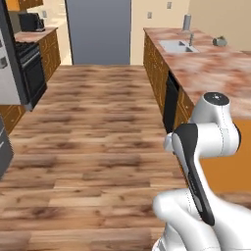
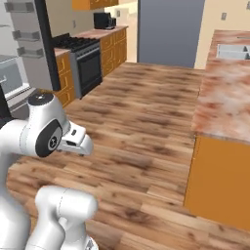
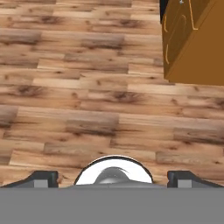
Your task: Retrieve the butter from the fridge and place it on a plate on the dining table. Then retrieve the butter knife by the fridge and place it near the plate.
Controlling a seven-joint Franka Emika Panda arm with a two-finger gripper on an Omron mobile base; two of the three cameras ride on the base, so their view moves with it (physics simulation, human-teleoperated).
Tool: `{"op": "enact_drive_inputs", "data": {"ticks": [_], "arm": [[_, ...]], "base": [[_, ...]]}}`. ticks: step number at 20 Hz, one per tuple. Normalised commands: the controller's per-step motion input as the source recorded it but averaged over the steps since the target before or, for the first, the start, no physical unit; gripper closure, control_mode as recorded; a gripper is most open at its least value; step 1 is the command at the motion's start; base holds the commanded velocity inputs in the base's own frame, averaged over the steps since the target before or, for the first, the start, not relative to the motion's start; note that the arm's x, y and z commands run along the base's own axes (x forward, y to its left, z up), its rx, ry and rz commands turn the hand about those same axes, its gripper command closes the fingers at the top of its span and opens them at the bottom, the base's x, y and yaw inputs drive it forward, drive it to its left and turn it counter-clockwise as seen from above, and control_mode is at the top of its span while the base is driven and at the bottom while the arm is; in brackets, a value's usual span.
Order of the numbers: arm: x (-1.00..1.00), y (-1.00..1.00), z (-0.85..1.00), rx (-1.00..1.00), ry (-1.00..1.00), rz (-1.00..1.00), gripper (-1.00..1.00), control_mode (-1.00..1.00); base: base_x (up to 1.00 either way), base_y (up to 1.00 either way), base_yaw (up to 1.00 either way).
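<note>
The arm [image 1: 203, 162] is folded up tight over its own base, elbow high, forearm doubled back down, the hand tucked low in front. From the hand's own camera the gripper [image 3: 112, 178] points down at bare plank floor [image 3: 87, 109], its two dark fingertips [image 3: 41, 178] set wide apart with nothing between them: released, holding nothing.

Just past the hand, on the robot's right, stands the orange end panel of a cabinet [image 3: 192, 48] that carries the marbled counter [image 1: 215, 68]. That counter runs away along the right side of the room; a sink [image 1: 179, 46] is let into it farther along, with a small greyish object [image 1: 220, 41] beside it that I cannot make out.

Across the open floor, on the left, sits a black stove [image 2: 85, 61] between orange cabinets, and nearer the robot a grey steel appliance front [image 1: 11, 68] with a dark edge. I cannot tell whether it is the fridge. At the far end is a plain grey panel [image 1: 98, 32] in the cream wall.
</note>
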Motion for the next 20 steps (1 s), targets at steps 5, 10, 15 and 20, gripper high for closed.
{"op": "enact_drive_inputs", "data": {"ticks": [5,10,15,20], "arm": [[0.0,0.0,0.0,0.0,0.0,0.0,-1.0,1.0],[0.0,0.0,0.0,0.0,0.0,0.0,-1.0,1.0],[0.0,0.0,0.0,0.0,0.0,0.0,-1.0,1.0],[0.0,0.0,0.0,0.0,0.0,0.0,-1.0,1.0]], "base": [[0.54,0.56,-0.21],[0.51,0.0,-0.04],[0.85,0.0,-0.01],[1.0,0.3,-0.15]]}}
